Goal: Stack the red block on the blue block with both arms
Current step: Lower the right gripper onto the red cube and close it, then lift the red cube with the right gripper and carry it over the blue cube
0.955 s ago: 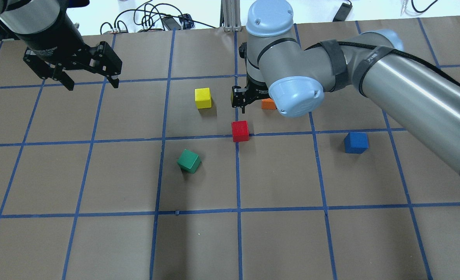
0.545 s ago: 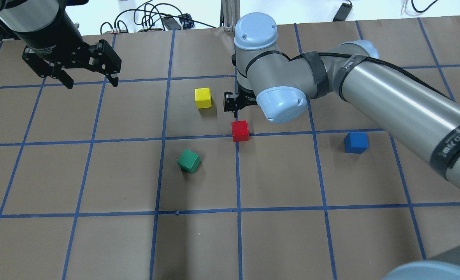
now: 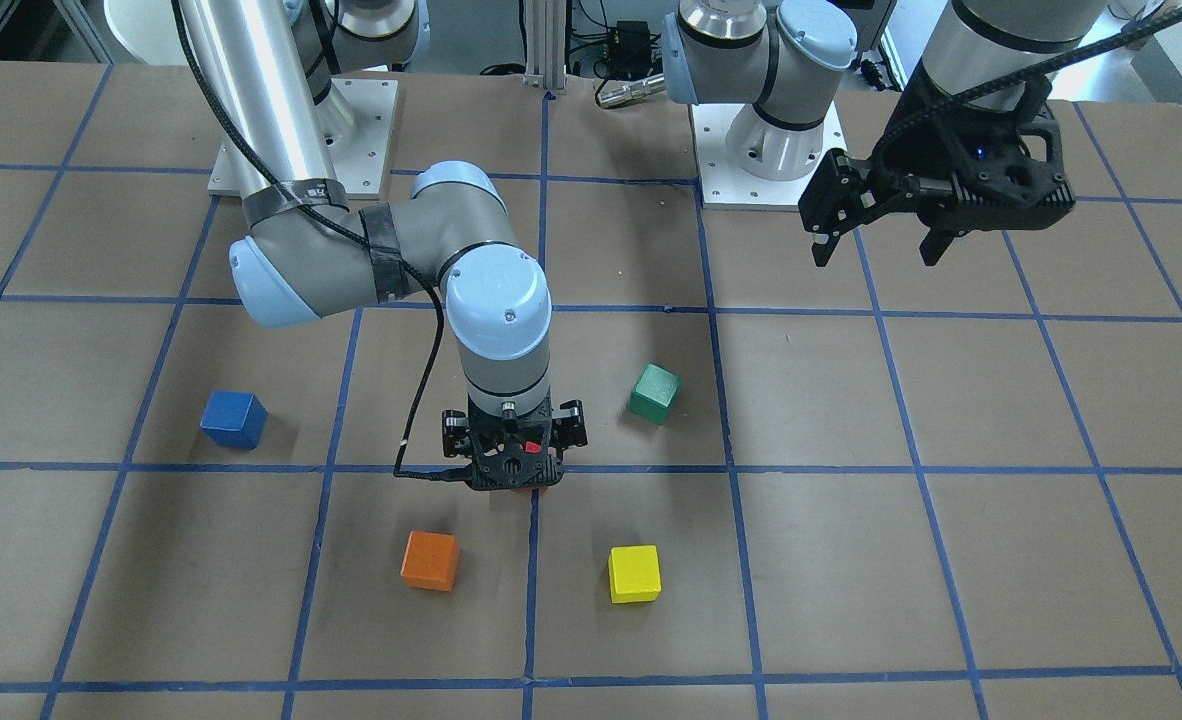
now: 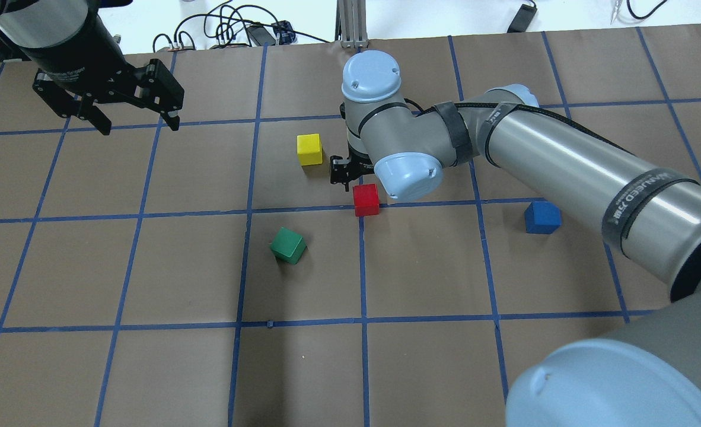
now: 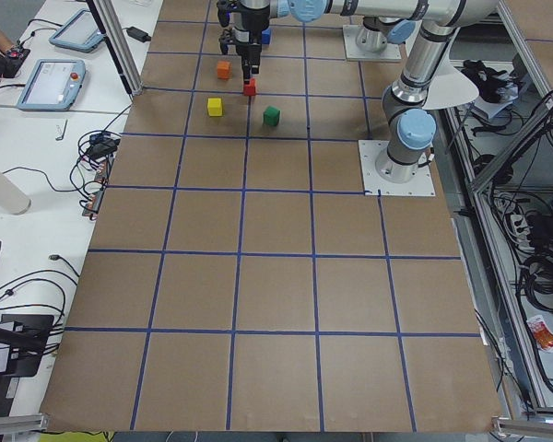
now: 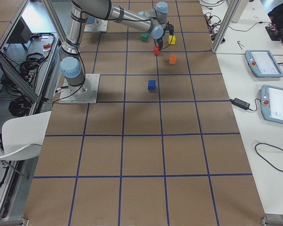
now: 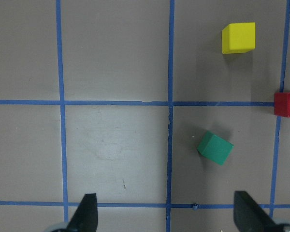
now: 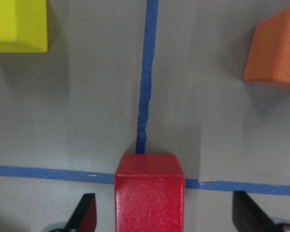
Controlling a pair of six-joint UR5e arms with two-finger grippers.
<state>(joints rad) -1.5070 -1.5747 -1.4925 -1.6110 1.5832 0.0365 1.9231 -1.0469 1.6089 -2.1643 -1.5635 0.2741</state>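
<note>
The red block (image 4: 366, 199) lies on a blue tape crossing at the table's middle. My right gripper (image 3: 513, 478) is open and low over it. In the right wrist view the red block (image 8: 150, 193) sits between the two spread fingertips (image 8: 87, 212), which do not touch it. The blue block (image 4: 542, 217) lies alone to the right, and it also shows in the front view (image 3: 233, 418). My left gripper (image 4: 137, 121) is open and empty, high over the far left of the table. Its wrist view catches the red block (image 7: 285, 104) at the right edge.
A yellow block (image 4: 309, 149) lies just beyond and left of the red one. A green block (image 4: 288, 245) lies tilted near and left of it. An orange block (image 3: 430, 559) is beyond the red one and hidden under my right arm in the overhead view. Cables lie past the far edge.
My right arm has swung left and toward the red block and come down, so its open gripper now straddles the block. My left gripper has barely moved.
</note>
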